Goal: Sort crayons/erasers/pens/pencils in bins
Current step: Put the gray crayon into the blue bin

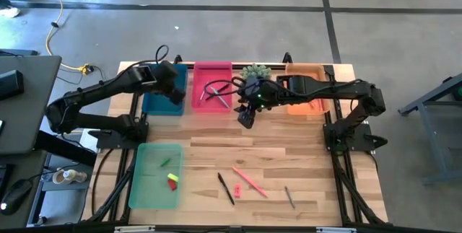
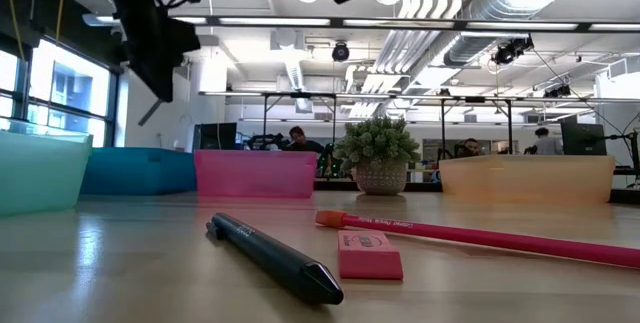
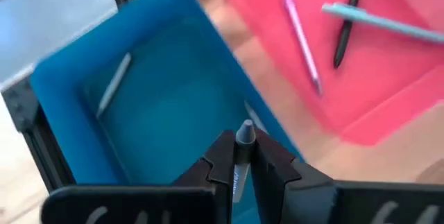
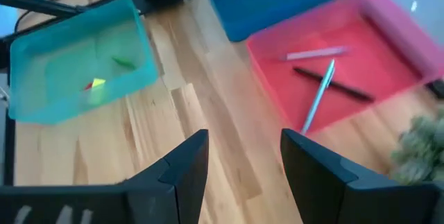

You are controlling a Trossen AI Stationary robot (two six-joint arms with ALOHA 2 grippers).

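Grey, thin and held upright in my left gripper (image 3: 239, 172), a pencil-like stick (image 3: 243, 137) hangs over the teal-blue bin (image 1: 163, 97), which sits at about eleven o'clock on the table (image 1: 303, 161) in the high view. The left claw is clenched on that stick, its tip showing between the fingers. Another grey stick (image 3: 114, 82) already lies inside the same bin, so I judge this is the right drop spot. To do it well I'd keep the stick over the bin's middle, away from the wall nearest the pink bin (image 1: 212, 87), lower it a little so it won't bounce out, then let go cleanly.

My right gripper (image 4: 239, 158) hovers over bare wood just to the right of the pink bin, beside the small plant (image 1: 254, 73). Its fingers stand partly apart and hold nothing; nothing touches them. The pink bin holds a pink pen (image 4: 316, 55), a black pen (image 4: 333, 85) and a pale blue one (image 4: 318, 96).

Erasers: a green one (image 1: 165, 162), plus a yellow and a red one touching each other (image 1: 172, 182), rest in the pale-green bin (image 1: 155, 197) at seven o'clock. A red eraser (image 2: 370, 256) remains loose on the table near six o'clock, beside a black pen (image 2: 275, 255) and a long pink stick (image 2: 480, 235). I reckon it's the right arm's next job.
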